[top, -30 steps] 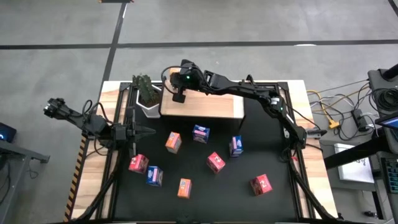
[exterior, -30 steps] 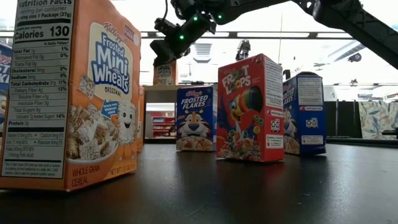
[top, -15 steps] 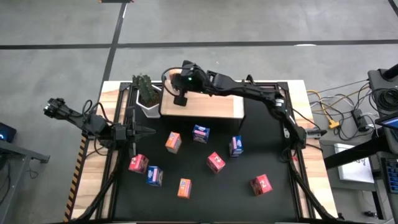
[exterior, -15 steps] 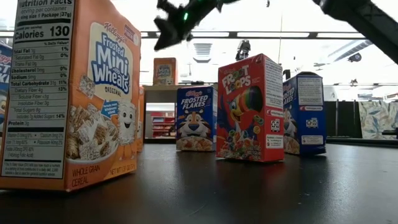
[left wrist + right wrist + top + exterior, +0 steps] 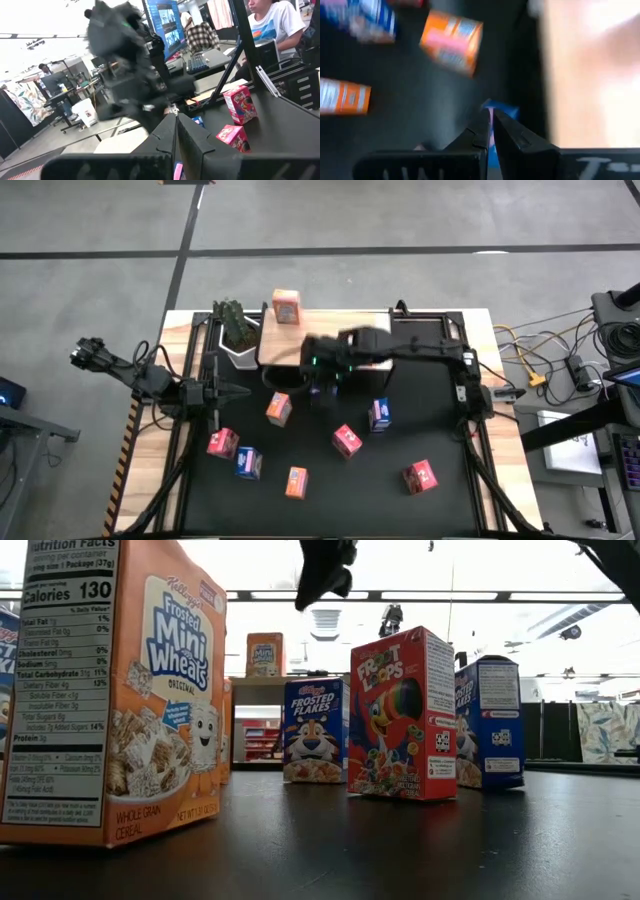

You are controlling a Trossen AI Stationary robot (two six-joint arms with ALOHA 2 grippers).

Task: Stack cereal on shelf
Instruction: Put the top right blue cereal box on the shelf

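One orange cereal box [image 5: 286,306] stands on its base on the far left corner of the wooden shelf [image 5: 276,345]; it also shows in the low view [image 5: 265,655]. Other cereal boxes stand on the black mat: orange [image 5: 279,409], blue [image 5: 379,414], pink-red [image 5: 347,440] and more nearer. My right gripper [image 5: 320,377] is shut and empty, blurred, just off the shelf's near edge above a blue box [image 5: 501,109]. My left gripper [image 5: 238,391] is shut and empty at the mat's left side.
A green potted plant [image 5: 237,330] stands left of the shelf. More boxes stand near the front: pink-red [image 5: 222,443], blue [image 5: 247,463], orange [image 5: 296,481], pink-red [image 5: 420,476]. People and desks show in the room beyond the table.
My right gripper has risen from the orange box, which stays standing on the shelf's far left corner. It has then swung fast toward the table's near edge, off the shelf and over the mat above a blue box.
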